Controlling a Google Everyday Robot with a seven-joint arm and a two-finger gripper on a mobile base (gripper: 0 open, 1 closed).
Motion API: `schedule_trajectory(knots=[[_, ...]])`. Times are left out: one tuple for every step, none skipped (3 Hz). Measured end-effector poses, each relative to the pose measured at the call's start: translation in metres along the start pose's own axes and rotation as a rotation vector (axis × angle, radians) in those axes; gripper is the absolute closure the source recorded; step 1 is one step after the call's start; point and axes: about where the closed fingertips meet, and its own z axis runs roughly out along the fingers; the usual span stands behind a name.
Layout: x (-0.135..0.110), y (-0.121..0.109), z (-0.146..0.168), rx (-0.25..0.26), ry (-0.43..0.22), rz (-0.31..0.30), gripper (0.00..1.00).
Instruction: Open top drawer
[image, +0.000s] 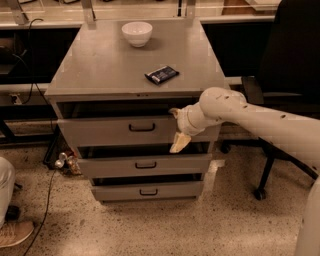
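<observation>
The top drawer (100, 132) sits just under the cabinet top (100, 70), with a dark gap above its front. Its handle (142, 128) is mid-front. The gripper (175, 128) is against the drawer's front at 3 o'clock from the handle, fingers apart: one at the drawer's upper edge, the other at its lower edge. On the top, a white bowl (137, 33) stands at 12 o'clock and a dark packet (162, 74) lies toward 4 o'clock from it.

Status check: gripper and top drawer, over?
Gripper at right end of top drawer front, right of its handle. Drawer barely out, if at all. Black chair beside arm; bowl on cabinet top.
</observation>
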Motion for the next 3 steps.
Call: schedule_trajectory(knots=[[-0.001,0.009,-0.014,-0.001,0.015,-0.012,0.4],[0.01,0.048,-0.058,-0.026,0.058,0.032,0.72],[0.007,0.046,-0.065,-0.027,0.058,0.034,1.0]])
